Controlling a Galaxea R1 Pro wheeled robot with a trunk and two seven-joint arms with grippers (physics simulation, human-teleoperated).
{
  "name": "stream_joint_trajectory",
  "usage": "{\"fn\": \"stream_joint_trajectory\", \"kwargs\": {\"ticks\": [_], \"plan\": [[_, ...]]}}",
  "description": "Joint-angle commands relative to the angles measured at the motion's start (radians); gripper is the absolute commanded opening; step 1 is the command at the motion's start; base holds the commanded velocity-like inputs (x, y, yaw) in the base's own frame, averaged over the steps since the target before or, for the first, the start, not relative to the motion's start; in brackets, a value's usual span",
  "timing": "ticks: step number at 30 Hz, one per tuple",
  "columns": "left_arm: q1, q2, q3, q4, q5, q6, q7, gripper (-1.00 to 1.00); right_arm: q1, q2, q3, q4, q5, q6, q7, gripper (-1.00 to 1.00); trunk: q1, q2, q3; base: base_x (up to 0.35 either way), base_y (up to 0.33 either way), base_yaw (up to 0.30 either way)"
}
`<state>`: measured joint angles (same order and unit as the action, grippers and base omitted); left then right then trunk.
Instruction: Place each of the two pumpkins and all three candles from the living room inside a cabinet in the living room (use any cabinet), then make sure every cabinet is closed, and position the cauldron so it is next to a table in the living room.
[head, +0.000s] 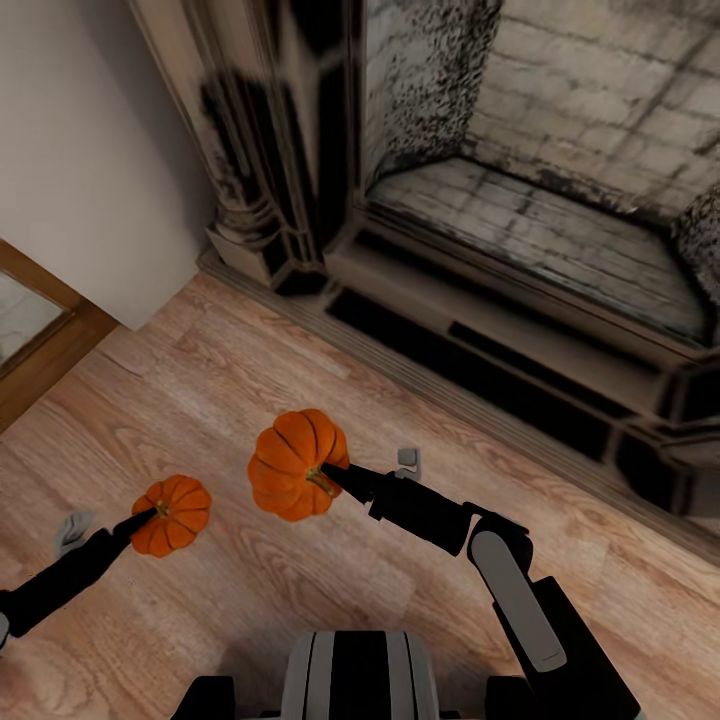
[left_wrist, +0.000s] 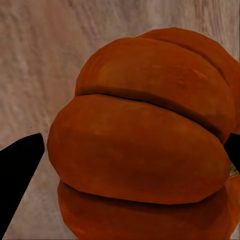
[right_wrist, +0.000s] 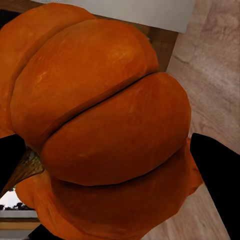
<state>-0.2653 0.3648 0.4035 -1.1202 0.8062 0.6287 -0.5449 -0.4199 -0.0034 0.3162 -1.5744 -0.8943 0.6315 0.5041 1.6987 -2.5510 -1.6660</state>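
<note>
pumpkins ride one in each pincer, above the wood floor (head: 300, 330) in front of a sooty stone fireplace (head: 520, 200). at near left, the left gripper (head: 148, 515) pinches the smaller pumpkin (head: 172, 514) at its stem end; in the left wrist view its dark fingers (left_wrist: 17, 175) flank the ribbed body (left_wrist: 145, 145). to the right and nearer centre, the right gripper (head: 335, 478) pinches the larger pumpkin (head: 297, 464) beside its stem, with black fingers (right_wrist: 220, 175) either side of it (right_wrist: 105, 125). risk, as i judge it: both grips sit near the stems on rounded skin, so a sharp turn toward the cabinet could roll a pumpkin out onto the floor.
</note>
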Motion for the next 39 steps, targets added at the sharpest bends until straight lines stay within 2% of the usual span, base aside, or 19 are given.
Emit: {"fn": "stream_joint_trajectory", "kwargs": {"ticks": [1, 4, 8, 10, 11, 20, 28, 33, 39], "plan": [[0.0, 0.001, 0.015, -0.011, 0.004, 0.018, 0.006, -1.0, 0.0, 0.0, 0.0, 0.0, -0.006, 0.005, -0.001, -1.0, -0.001, 0.0, 0.003, 0.0, 0.0, 0.0], [0.0, 0.004, 0.035, -0.042, 0.002, 0.05, 0.041, -1.0, 0.0, 0.0, 0.0, 0.0, -0.006, 0.005, -0.001, -1.0, -0.002, 0.001, 0.015, 0.0, 0.0, 0.0], [0.0, 0.006, 0.054, -0.088, 0.004, 0.132, 0.141, -1.0, 0.0, 0.001, -0.001, 0.001, -0.006, 0.005, -0.002, -1.0, -0.004, 0.002, 0.031, 0.0, 0.0, 0.0], [0.0, 0.006, 0.059, -0.11, 0.005, 0.159, 0.171, -1.0, 0.0, 0.002, -0.001, 0.001, -0.007, 0.006, -0.011, -1.0, -0.005, 0.002, 0.038, 0.0, 0.0, 0.0], [0.0, 0.007, 0.062, -0.133, 0.005, 0.195, 0.187, -1.0, 0.0, 0.0, -0.002, 0.001, -0.008, 0.006, -0.027, -1.0, -0.005, 0.002, 0.042, 0.0, 0.0, 0.0], [0.0, 0.027, 0.063, -0.153, 0.005, 0.243, 0.194, -1.0, 0.0, 0.003, 0.0, 0.001, -0.006, 0.005, -0.034, -1.0, -0.009, 0.005, 0.077, -0.015, 0.0, 0.0], [0.0, 0.029, 0.063, -0.153, 0.005, 0.246, 0.193, -1.0, 0.0, 0.005, 0.0, 0.002, -0.005, 0.001, -0.033, -1.0, -0.013, 0.006, 0.116, -0.128, 0.0, -0.031], [0.0, 0.029, 0.063, -0.153, 0.005, 0.246, 0.193, -1.0, 0.002, 0.002, 0.0, 0.002, -0.004, -0.052, -0.034, -1.0, -0.015, 0.008, 0.143, -0.011, 0.0, -0.065], [0.0, 0.029, 0.063, -0.153, 0.005, 0.247, 0.193, -1.0, 0.007, 0.002, 0.001, 0.002, -0.004, -0.063, -0.033, -1.0, -0.018, 0.009, 0.176, -0.009, 0.0, -0.068]]}}
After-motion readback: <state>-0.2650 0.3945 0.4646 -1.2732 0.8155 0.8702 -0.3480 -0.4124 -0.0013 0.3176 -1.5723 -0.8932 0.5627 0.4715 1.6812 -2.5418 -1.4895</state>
